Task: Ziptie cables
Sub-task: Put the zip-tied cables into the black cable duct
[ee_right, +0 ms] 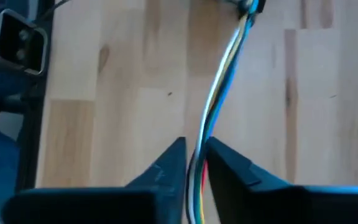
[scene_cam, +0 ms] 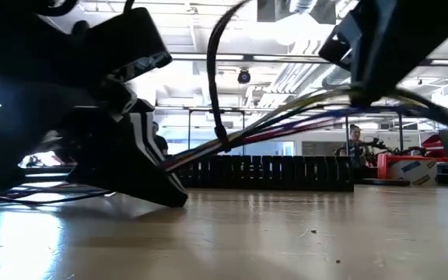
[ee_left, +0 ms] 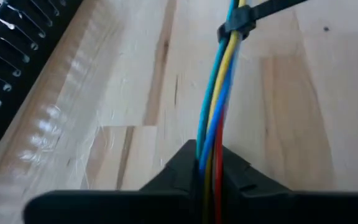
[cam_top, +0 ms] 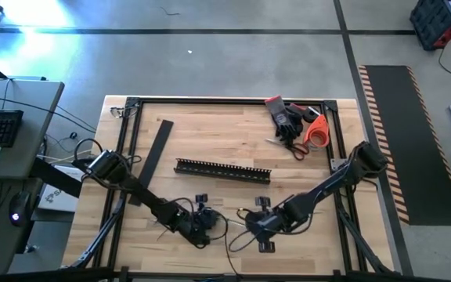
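Observation:
The cables (ee_left: 219, 93) are a thin bundle of blue, yellow, red and teal wires. They run between my two grippers near the table's near edge (cam_top: 227, 232). A black zip tie (ee_left: 238, 25) wraps the bundle partway along, and its tail sticks out sideways. It also shows at the far end of the bundle in the right wrist view, zip tie (ee_right: 252, 6). My left gripper (ee_left: 207, 171) and my right gripper (ee_right: 196, 165) are each shut on the bundle. In the low view the cables (scene_cam: 271, 124) slant upward from the left gripper (scene_cam: 142, 167) toward the right gripper (scene_cam: 368, 54). My left gripper pinches the bundle (ee_left: 209, 146) between its two fingers, short of the zip tie, with the fingers lying along the wires. The stretch beyond the fingers is lifted clear of the table and runs fairly straight. My right gripper pinches the bundle (ee_right: 201, 140) between its two fingers, on the other side of the zip tie, with the fingers lying along the wires. The held stretch hangs clear above the table and is higher than the left gripper's end.
A black comb-toothed duct (cam_top: 224, 169) lies across the table's middle, with a flat black strip (cam_top: 156, 149) to its left. Gloves, scissors and an orange tape roll (cam_top: 300, 125) sit in the far right corner. A black frame (cam_top: 131, 106) rims the table. A person (scene_cam: 354, 144) stands far behind.

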{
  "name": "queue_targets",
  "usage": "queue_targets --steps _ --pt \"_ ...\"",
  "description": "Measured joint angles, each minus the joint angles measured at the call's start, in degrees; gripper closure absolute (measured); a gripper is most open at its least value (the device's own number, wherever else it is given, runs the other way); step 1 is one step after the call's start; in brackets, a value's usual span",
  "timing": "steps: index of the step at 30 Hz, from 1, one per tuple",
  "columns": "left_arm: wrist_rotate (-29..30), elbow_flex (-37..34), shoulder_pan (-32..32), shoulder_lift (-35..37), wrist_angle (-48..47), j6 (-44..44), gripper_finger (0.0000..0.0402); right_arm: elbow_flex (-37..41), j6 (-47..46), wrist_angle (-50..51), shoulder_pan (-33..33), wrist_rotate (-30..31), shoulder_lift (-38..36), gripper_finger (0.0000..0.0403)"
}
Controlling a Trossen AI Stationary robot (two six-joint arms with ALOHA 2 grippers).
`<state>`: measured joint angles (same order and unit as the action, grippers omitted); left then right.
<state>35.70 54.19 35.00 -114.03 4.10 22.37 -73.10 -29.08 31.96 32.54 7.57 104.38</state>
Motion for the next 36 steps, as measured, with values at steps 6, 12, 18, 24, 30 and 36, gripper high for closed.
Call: queue_targets --steps 6,12,18,24,30,36 --pt "-0.70 -0.11 1.70 1.17 -1.72 -0.02 0.0396 0.75 5.76 1.37 1.81 1.95 0.37 0.0247" --pt "-2.24 -0.21 2.59 1.94 -2.68 -0.61 0.0399 7.90 7.63 1.67 2.98 3.78 0.25 0.0162" --pt "-4.32 -0.19 2.91 2.09 -2.77 -1.80 0.0401 17.67 9.42 -11.37 3.53 13.49 -2.54 0.0151" --pt "-7.65 -0.15 2.91 2.41 -2.51 -4.36 0.0401 26.79 18.11 -29.62 0.38 12.76 -3.45 0.0165" --pt "-10.28 -0.20 3.55 3.48 -2.98 -6.53 0.0401 33.68 22.10 -39.45 -4.89 3.25 -3.85 0.0195" --pt "-9.17 -0.46 5.05 5.96 -4.33 -6.66 0.0401 37.03 19.82 -42.82 -6.74 -3.00 -3.85 0.0240"
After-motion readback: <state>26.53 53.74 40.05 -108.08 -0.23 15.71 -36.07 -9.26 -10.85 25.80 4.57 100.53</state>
